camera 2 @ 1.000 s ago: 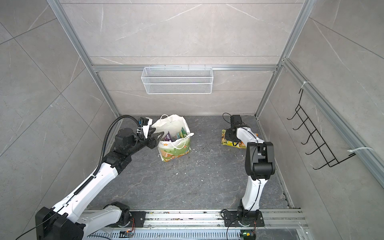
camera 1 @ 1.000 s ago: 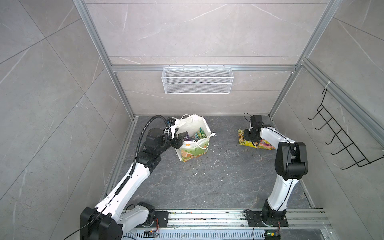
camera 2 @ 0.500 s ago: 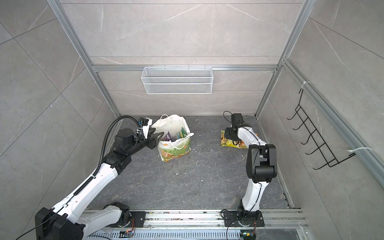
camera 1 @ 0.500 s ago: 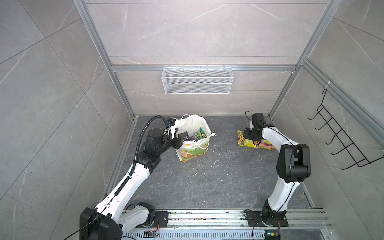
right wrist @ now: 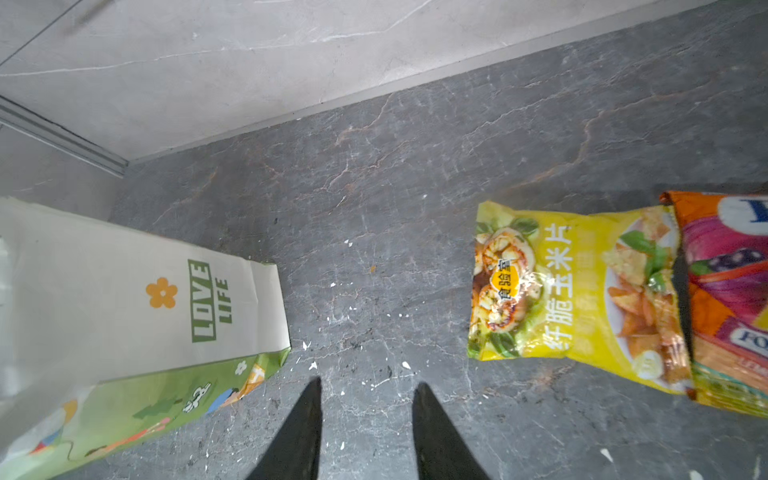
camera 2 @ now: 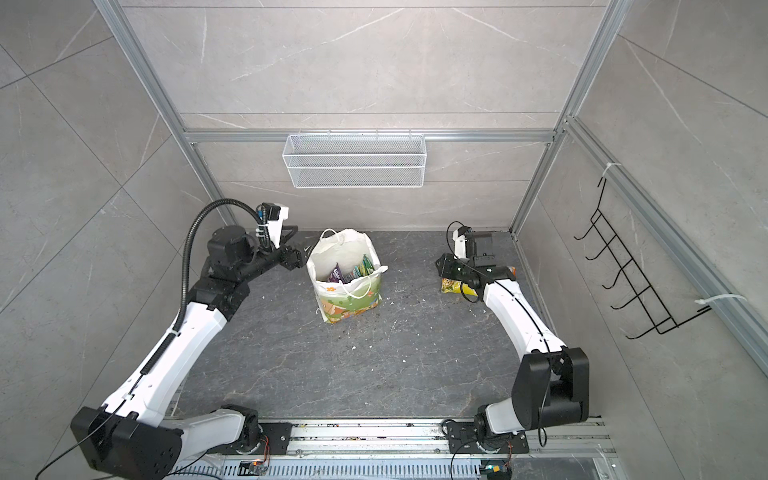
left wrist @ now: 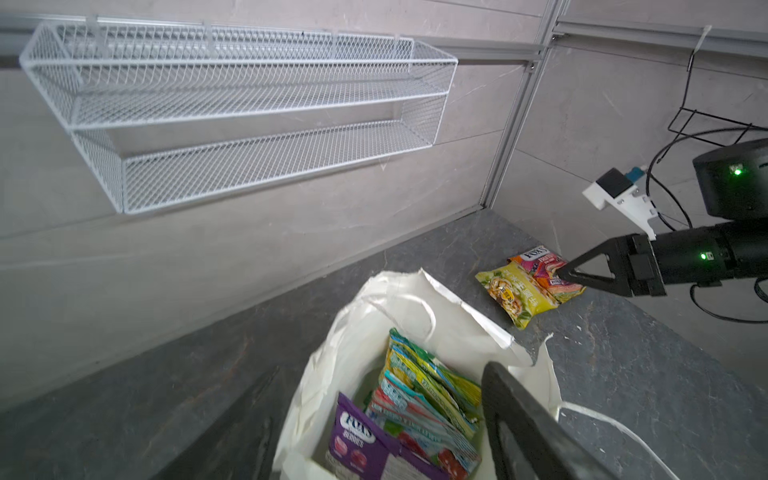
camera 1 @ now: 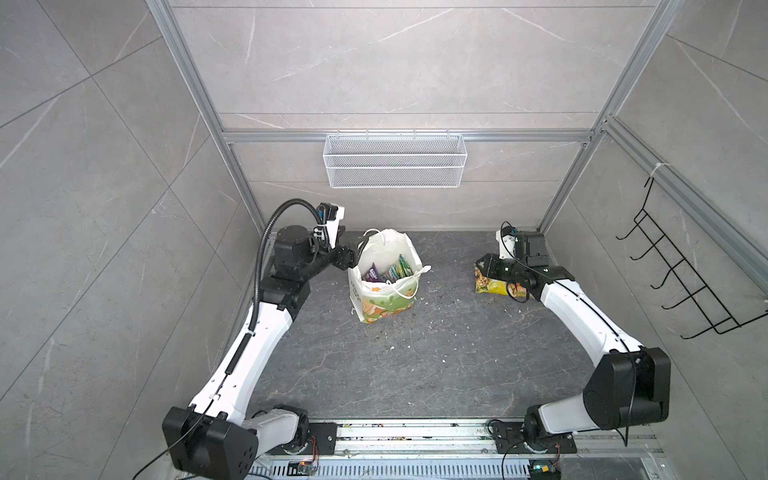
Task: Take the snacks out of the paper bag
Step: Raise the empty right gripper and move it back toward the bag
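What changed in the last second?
Left gripper opened wider at the rim of the paper bag, wrist lifting. Right gripper opened slightly and turned above the yellow chip packet and FOX'S packet toward the bag, elbow dropping back. Bag and both packets stayed put.

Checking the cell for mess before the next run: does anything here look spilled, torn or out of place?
Yes. Small white flecks are scattered over the dark tabletop around the paper bag, like crumbs or paper scraps. Its top rim looks ragged and torn in the left wrist view.
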